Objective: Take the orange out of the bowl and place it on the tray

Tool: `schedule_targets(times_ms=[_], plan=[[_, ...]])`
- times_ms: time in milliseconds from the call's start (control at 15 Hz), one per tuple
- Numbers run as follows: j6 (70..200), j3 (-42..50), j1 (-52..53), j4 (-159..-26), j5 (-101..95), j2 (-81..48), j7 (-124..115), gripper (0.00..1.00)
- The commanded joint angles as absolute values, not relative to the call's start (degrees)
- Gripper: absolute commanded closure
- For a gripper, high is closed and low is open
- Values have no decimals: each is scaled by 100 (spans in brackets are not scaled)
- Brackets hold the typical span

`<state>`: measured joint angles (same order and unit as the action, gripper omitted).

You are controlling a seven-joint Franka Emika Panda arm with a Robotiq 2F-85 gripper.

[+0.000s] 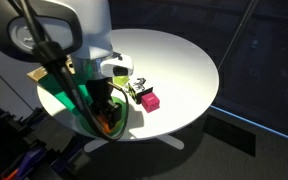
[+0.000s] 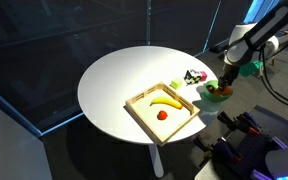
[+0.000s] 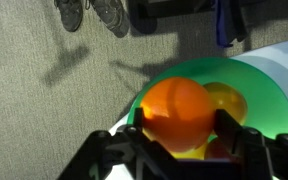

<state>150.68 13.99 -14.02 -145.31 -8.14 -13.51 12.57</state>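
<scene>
In the wrist view the orange (image 3: 174, 105) sits between my gripper's (image 3: 181, 120) two black fingers, which touch it on both sides. It is over the green bowl (image 3: 259, 85), which also holds a paler yellow fruit (image 3: 229, 100) and a dark red fruit (image 3: 216, 152). In an exterior view the gripper (image 2: 223, 84) is down at the bowl (image 2: 218, 96), at the table's edge. The wooden tray (image 2: 135, 103) lies apart from the bowl, near the table's front. In an exterior view the arm hides most of the bowl (image 1: 59, 100).
The tray holds a banana (image 2: 166, 102) and a small red fruit (image 2: 163, 114). Small objects (image 2: 193, 76) lie on the round white table (image 2: 119, 75) near tray and bowl, among them a pink block (image 1: 149, 100). Carpet floor (image 3: 44, 90) lies past the bowl.
</scene>
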Motion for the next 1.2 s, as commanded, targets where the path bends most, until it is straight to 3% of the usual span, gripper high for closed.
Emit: schedule_targets(times_ms=[0,1133], plan=[[14751,1348,-1405,-14513,-727,-1070,1189,53],[13051,993,-1003,-13846,-385,-338,573,53]])
